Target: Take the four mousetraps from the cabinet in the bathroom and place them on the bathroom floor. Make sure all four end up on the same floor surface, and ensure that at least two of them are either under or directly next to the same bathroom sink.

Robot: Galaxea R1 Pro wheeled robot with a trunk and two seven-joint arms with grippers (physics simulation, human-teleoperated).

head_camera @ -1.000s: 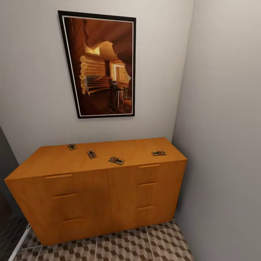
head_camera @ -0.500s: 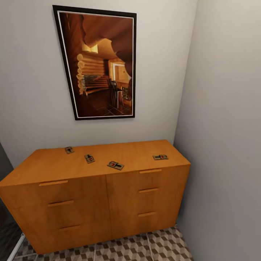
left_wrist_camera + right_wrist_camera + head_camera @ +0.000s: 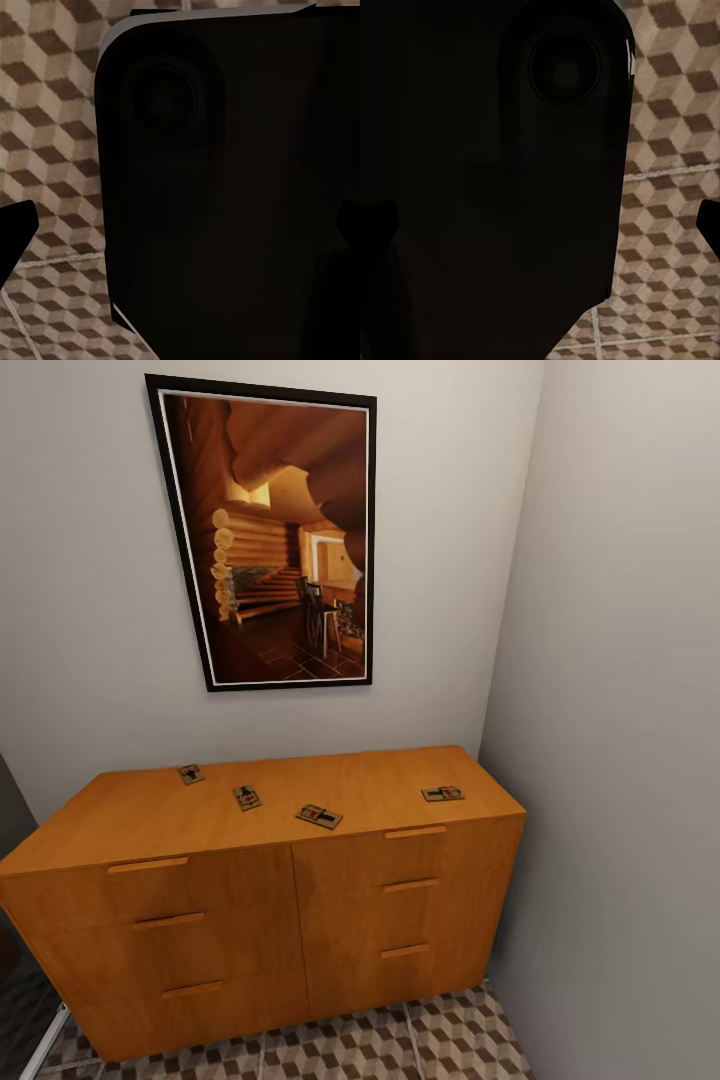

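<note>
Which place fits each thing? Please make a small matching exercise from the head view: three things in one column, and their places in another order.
Things:
1. mousetraps
2. framed picture
3. cabinet

Places:
A. hanging on the wall
B. standing on the patterned floor
C. lying on the orange-brown top

Right pairs: 1-C, 2-A, 3-B
</note>
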